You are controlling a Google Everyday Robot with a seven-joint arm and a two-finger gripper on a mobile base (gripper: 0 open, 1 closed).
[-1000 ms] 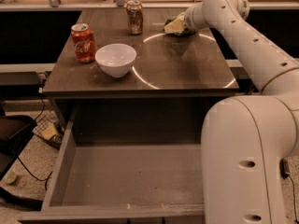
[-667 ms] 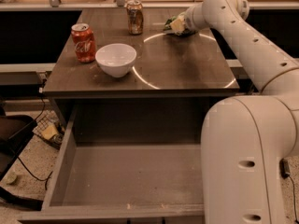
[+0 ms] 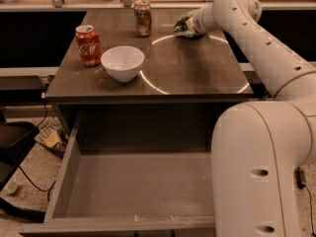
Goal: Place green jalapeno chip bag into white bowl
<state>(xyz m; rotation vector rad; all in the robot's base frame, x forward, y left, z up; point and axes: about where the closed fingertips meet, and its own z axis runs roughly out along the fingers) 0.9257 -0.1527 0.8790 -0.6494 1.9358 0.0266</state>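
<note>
Nearest me: open drawer (image 3: 133, 186) under table (image 3: 197, 78); no part in this job.
White bowl (image 3: 122, 62) front-left on table, upright, mouth up, nothing in it. Ready to receive.
Red cola can (image 3: 88, 45) just beside bowl, on its left; I judge it crowds a drop from that side.
Brown can (image 3: 142, 18) farther back.
Far right: hand (image 3: 187, 26) at green jalapeno chip bag (image 3: 180, 22), arm stretched across table to reach it.
Whether hand grasps bag, I cannot tell.
Bag crumpled, glossy, green with pale patches, well apart from bowl.
</note>
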